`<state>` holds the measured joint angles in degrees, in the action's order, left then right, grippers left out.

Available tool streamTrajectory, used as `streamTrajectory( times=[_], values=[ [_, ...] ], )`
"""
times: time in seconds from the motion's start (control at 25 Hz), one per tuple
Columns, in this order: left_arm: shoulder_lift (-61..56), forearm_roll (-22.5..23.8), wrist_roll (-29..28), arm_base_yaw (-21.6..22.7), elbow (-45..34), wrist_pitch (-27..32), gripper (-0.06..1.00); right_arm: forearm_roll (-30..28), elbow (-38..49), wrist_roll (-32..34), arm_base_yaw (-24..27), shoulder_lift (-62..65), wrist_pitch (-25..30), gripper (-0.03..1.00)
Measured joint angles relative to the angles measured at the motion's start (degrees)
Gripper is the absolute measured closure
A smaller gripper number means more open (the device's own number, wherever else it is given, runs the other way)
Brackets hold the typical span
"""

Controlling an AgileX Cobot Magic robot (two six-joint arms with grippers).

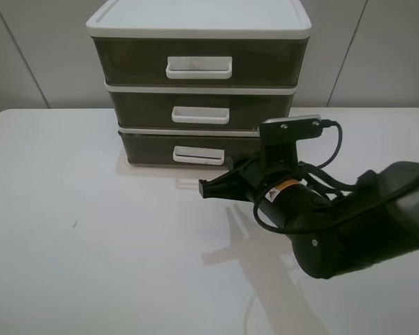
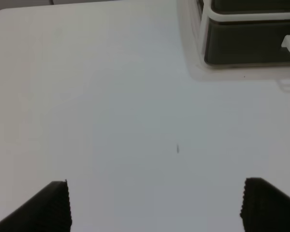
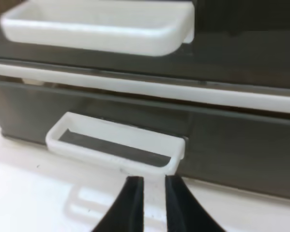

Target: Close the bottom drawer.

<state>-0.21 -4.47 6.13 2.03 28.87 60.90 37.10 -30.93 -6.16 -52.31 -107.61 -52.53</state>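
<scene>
The bottom drawer (image 1: pixel 153 148) is the lowest tier of a white-framed unit, dark translucent with a white loop handle (image 1: pixel 199 155). Its front looks about flush with the tiers above. My right gripper (image 1: pixel 204 187) is just in front of the handle, low over the table and a little to its right. In the right wrist view the bottom drawer (image 3: pixel 232 145) and its handle (image 3: pixel 116 145) show below the middle drawer's handle. The right gripper (image 3: pixel 153 186) is shut and empty, its tips just short of the handle. My left gripper (image 2: pixel 154 205) is open and empty over bare table, far from the drawer (image 2: pixel 246 46).
The drawer unit (image 1: pixel 199 17) stands at the back middle of the white table (image 1: pixel 70 244), with two alike drawers above the bottom one. The right arm's black body (image 1: pixel 349 230) lies across the table's right side. A wall stands behind the unit.
</scene>
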Motion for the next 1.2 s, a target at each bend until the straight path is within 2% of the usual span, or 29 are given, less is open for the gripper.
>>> streamTrajectory(
  times=[0.16, 0.24, 0.32, 0.48, 0.6, 0.72, 0.96, 1.12, 1.2],
  values=[
    [0.0, 0.0, 0.0, 0.0, 0.0, 0.0, 0.23, -0.9, 7.6, 0.0, 0.0, 7.8, 0.2, 0.94],
    [0.0, 0.0, 0.0, 0.0, 0.0, 0.0, 0.23, -0.9, 11.2, 0.0, 0.0, 11.4, 0.8, 0.89],
    [0.0, 0.0, 0.0, 0.0, 0.0, 0.0, 0.23, -0.9, 14.7, 0.0, 0.0, 16.2, 1.7, 0.79],
    [0.0, 0.0, 0.0, 0.0, 0.0, 0.0, 0.23, 1.7, 19.3, 0.0, 0.0, 26.8, 5.4, 0.45],
    [0.0, 0.0, 0.0, 0.0, 0.0, 0.0, 0.23, 5.3, 20.6, 0.0, 0.0, 34.7, 10.5, 0.3],
    [0.0, 0.0, 0.0, 0.0, 0.0, 0.0, 0.23, 6.9, 20.6, -1.3, 0.0, 41.7, 15.8, 0.26],
    [0.0, 0.0, 0.0, 0.0, 0.0, 0.0, 0.23, 6.8, 18.8, -3.5, 1.1, 50.3, 22.7, 0.25],
    [0.0, 0.0, 0.0, 0.0, 0.0, 0.0, 0.23, 2.0, 14.1, -4.1, 7.2, 51.5, 27.7, 0.25],
    [0.0, 0.0, 0.0, 0.0, 0.0, 0.0, 0.23, -2.3, 10.9, -3.9, 11.3, 51.5, 33.6, 0.25]
  ],
)
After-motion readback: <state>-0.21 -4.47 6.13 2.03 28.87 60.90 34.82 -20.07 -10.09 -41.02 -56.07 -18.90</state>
